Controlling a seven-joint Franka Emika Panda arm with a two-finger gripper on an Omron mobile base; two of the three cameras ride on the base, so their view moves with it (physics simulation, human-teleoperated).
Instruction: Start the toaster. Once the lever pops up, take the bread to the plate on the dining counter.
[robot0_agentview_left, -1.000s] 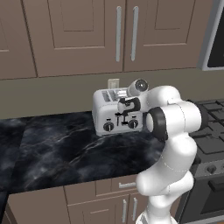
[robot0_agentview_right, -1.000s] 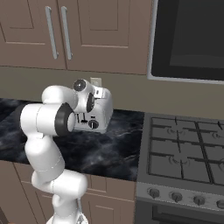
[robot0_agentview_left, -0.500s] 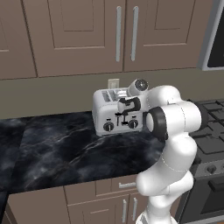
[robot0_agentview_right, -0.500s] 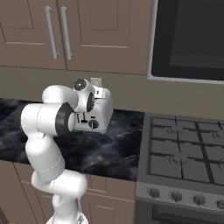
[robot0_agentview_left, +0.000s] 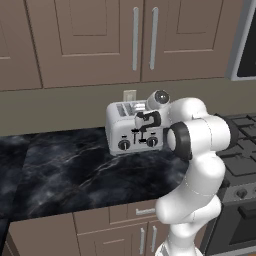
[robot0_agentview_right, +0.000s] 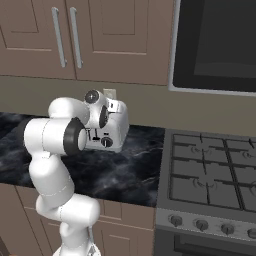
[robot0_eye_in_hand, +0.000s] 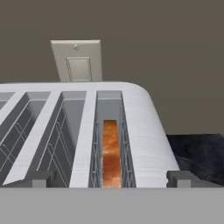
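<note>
The arm's hand has edged slightly lower over the toaster (robot0_agentview_left: 131, 129); little else has changed.

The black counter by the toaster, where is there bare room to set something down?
The counter lies bare left of the toaster and in front of it, out to the front edge. Rightward, a narrower strip runs between the toaster and the stove. It is crowded right at the toaster's front, where the open gripper and arm hang.
</note>
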